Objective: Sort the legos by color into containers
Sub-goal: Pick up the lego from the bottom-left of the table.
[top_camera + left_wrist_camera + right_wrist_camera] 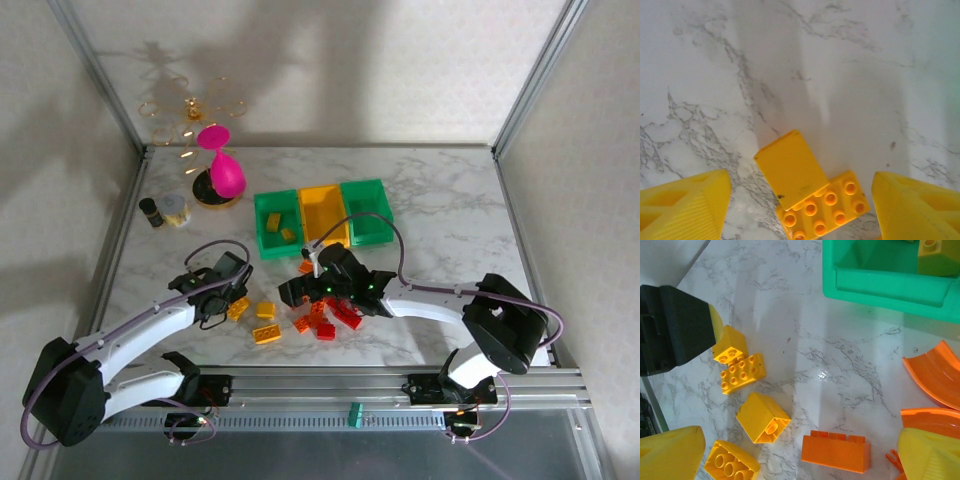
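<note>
Your left end effector (801, 186) is released, its fingers (687, 205) spread wide. The studded brick (826, 212) lies on the surface (850, 75) between them. It sits nearer the right finger than the left, at the wrist-side edge of the gap, so the fingers reach past it rather than centring on it. Its studs face up at the camera, and its long axis runs on a diagonal, from the left finger's wrist side toward the right finger's far side. That is neither along the closing line nor square to it, so I judge a wrist turn is needed before you close. A smooth brick (790, 167), also yellow, overlaps the studded brick's far-left end and slopes away from it. You cannot tell whether the two are clipped together or just leaning. Your right end effector (801, 440) is also released, with an orange brick (836, 452) just inside its gap. From there the yellow pair is well off to its left, beside the left arm's black housing, so the left arm is clearly nearer. The green bin (262, 205) that already holds yellow pieces lies beyond the left end effector, off to its right.
</note>
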Motion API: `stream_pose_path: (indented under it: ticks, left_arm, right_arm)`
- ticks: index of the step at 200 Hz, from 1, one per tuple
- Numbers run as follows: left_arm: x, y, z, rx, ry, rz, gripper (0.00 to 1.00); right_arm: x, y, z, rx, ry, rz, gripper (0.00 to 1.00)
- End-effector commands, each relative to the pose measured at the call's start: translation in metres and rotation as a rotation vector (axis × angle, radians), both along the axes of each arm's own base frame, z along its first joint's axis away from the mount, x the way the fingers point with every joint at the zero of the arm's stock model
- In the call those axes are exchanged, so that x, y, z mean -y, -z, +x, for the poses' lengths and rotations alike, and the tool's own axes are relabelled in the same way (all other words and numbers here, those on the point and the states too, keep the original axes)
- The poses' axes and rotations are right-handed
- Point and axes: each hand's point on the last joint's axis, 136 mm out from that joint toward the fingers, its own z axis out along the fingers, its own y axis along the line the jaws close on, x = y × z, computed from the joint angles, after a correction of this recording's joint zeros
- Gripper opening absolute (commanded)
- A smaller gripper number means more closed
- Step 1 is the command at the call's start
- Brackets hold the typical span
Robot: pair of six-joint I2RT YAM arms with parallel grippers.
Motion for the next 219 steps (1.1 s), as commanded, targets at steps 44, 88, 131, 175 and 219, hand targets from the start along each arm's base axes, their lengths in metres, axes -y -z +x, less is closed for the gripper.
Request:
stream_pose_path:
  ticks: [44, 88, 131, 175, 219]
  left_arm:
    - [0.008, 0.022, -0.001, -0.009, -0.023, -0.051, 0.71]
    - [0.015, 0.028, 0.008, -0.003, -0.006, -0.059, 0.66]
    - [0.014, 0.029, 0.013, -0.003, 0.011, -0.029, 0.57]
    - [0.012, 0.033, 0.013, -0.018, 0.023, -0.002, 0.44]
    - [0.01, 0.031, 0.012, -0.022, 0.036, 0.015, 0.37]
  right_arm:
    - [-0.002, 0.006, -0.001, -0.004, 0.008, -0.014, 0.99]
    - [0.0, 0.005, 0.001, -0.003, 0.025, -0.019, 0.99]
    - [0.0, 0.004, 0.001, -0.004, 0.03, -0.019, 0.99]
    - [-0.001, 0.004, 0.002, -0.008, 0.031, -0.019, 0.99]
    - [-0.001, -0.001, 0.004, -0.009, 0.046, -0.008, 0.99]
